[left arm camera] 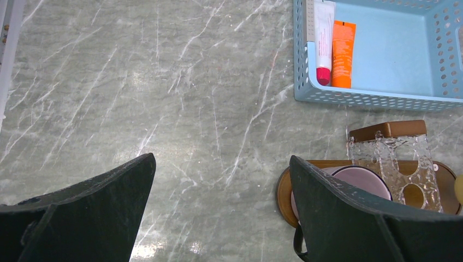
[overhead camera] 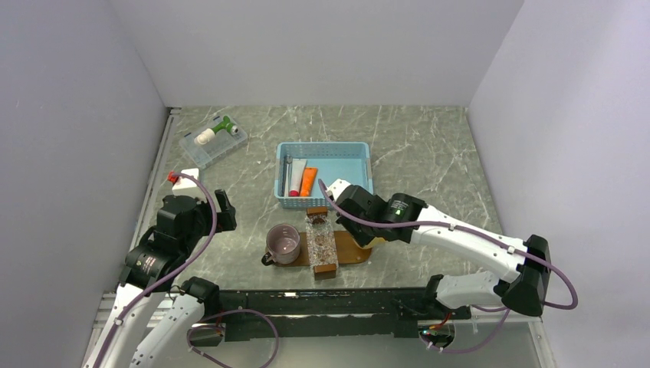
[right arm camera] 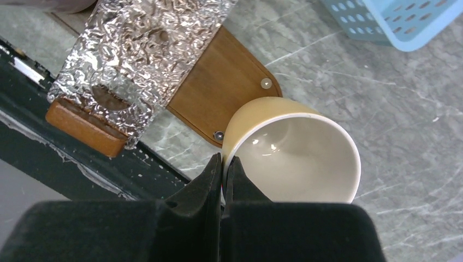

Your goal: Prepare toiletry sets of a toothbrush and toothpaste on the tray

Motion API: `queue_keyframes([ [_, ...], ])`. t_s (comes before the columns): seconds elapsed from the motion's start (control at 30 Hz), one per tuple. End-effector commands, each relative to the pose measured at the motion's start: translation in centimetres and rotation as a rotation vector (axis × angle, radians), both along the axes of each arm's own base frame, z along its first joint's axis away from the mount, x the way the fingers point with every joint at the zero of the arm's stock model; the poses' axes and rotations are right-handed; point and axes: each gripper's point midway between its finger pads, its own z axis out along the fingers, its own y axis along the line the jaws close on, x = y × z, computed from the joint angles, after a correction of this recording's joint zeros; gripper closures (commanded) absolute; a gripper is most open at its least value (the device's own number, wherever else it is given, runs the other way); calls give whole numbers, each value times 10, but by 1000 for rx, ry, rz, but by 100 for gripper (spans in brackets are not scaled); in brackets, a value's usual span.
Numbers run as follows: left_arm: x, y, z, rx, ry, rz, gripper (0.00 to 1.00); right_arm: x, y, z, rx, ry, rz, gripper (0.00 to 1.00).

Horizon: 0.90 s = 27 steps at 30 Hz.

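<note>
Right wrist view shows the right end effector (right arm camera: 223,168) with its black fingers pressed together, pinching the thin rim of a smooth, glossy cream cup (right arm camera: 297,155). Just beyond its tips lies the rounded end of the dark-brown wooden tray (right arm camera: 218,87), which carries a crinkled clear holder (right arm camera: 142,49) with wooden ends. The left end effector (left arm camera: 221,210) hangs spread wide, pointing more sideways than down over the veined grey marble tabletop (left arm camera: 164,98). Ahead and to its right, the orange toothpaste tube (left arm camera: 343,54) lies flat in a light-blue perforated plastic basket (left arm camera: 377,99).
</note>
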Motion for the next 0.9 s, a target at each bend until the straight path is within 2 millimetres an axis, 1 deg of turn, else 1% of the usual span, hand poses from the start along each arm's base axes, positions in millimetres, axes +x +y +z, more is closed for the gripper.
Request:
queue_keyframes([
  [0.0, 5, -1, 6, -9, -28, 3, 1, 4, 19, 18, 107, -66, 76, 100],
  [0.3, 5, -1, 7, -10, -30, 1, 1, 4, 28, 7, 116, -64, 118, 100],
  [0.4, 5, -1, 7, -11, -30, -1, 1, 4, 31, 7, 127, -63, 130, 100],
  [0.57, 5, -2, 7, -11, -30, -3, 1, 5, 31, 1, 116, -58, 124, 100],
  [0.77, 5, -2, 7, -13, -33, -2, 0, -1, 33, -9, 120, -26, 138, 100],
  [0.87, 5, -2, 7, -13, -32, -2, 1, -4, 34, -10, 128, -13, 146, 100],
])
